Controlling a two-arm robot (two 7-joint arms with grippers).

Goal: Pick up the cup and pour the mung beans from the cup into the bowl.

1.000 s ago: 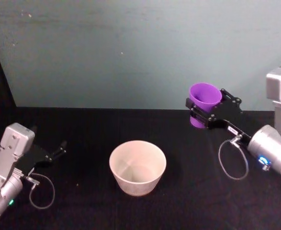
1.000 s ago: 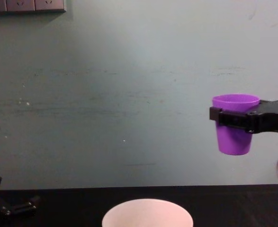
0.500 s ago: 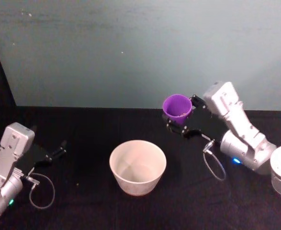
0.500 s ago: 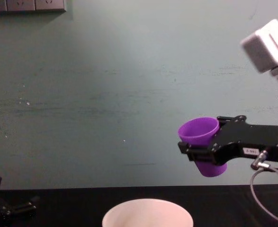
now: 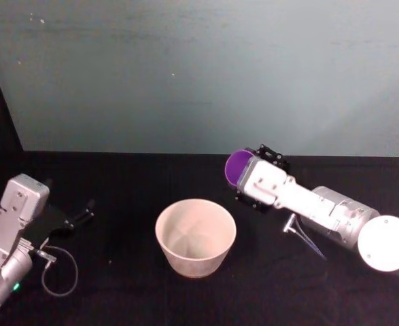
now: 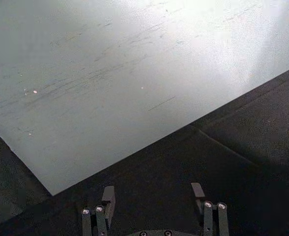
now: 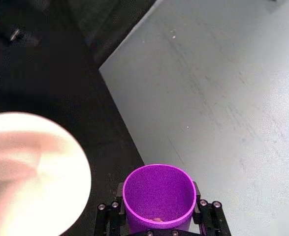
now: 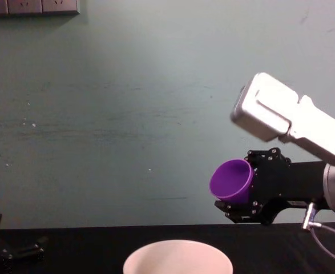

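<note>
Cup (image 8: 231, 181), tipped sideways above the bench (image 5: 117, 285) right of the bowl (image 5: 194, 261), pinched by the right claw (image 7: 159, 217); left claw (image 6: 152, 189) spread, parked far left.

No legible text, label or number

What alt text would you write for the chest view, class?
The right gripper holds the purple cup tipped sideways, mouth facing left, above and right of the pale bowl. The left gripper rests low at the left edge. A teal wall stands behind.
</note>
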